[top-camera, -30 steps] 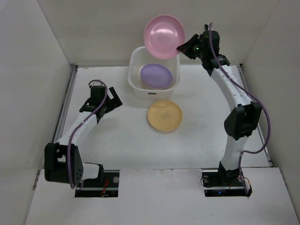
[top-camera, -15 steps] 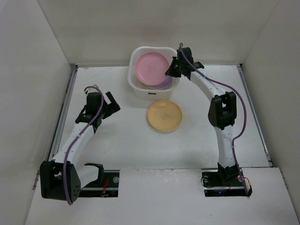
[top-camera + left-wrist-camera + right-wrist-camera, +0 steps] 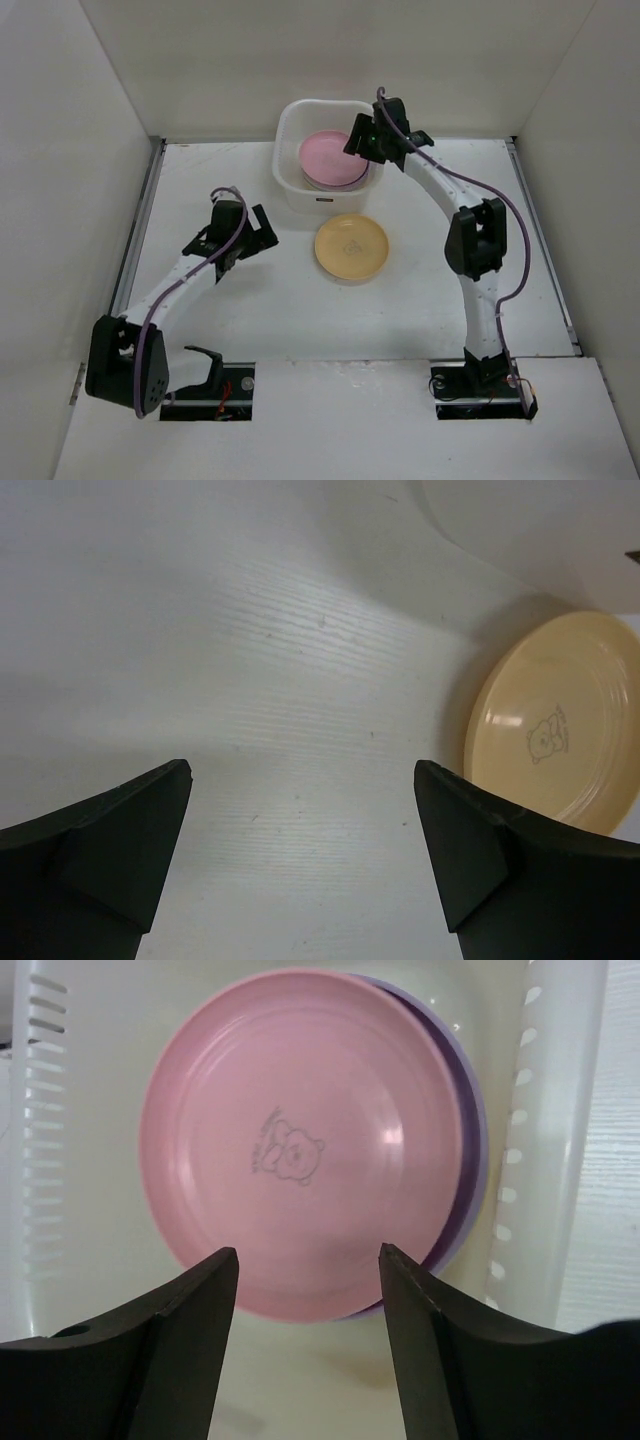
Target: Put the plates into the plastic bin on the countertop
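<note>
Right wrist view: the pink plate (image 3: 300, 1145) hid the purple plate (image 3: 474, 1150) except a 3 o'clock crescent; right gripper (image 3: 308, 1260) and left gripper (image 3: 302, 775) stood spread, empty.

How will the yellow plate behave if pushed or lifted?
The yellow plate looks like thin moulded plastic: probably light and stiff. Lying flat on the smooth countertop, it would likely slide when pushed, not tip. Its low rim hugs the surface, so gripping its edge may be awkward.
</note>
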`<state>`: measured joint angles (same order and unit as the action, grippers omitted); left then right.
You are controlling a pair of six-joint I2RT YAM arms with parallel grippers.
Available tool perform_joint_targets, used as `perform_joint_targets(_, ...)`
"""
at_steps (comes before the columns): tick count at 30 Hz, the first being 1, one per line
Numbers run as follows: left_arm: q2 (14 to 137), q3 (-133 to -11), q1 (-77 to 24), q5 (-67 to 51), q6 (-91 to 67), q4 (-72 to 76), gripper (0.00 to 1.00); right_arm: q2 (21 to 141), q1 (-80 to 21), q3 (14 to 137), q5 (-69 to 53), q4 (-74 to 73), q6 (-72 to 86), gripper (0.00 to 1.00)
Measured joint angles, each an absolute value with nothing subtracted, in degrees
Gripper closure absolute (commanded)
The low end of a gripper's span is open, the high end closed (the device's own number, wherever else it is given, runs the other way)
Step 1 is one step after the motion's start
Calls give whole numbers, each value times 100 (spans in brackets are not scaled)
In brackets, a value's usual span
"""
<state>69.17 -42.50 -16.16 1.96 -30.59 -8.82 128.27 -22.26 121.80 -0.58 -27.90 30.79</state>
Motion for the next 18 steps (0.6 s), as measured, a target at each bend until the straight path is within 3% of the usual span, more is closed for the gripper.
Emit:
perform_joint_targets(12, 8289, -4547, -2602, -108, -3452, -10, 19, 10103, -2226, 10127, -40, -1966, 2915, 30)
perform_joint_targets(18, 8978, -4801, -2880, -346, -3839, 480, 31, 8903, -2193, 8759, -38, -1448, 2871, 30)
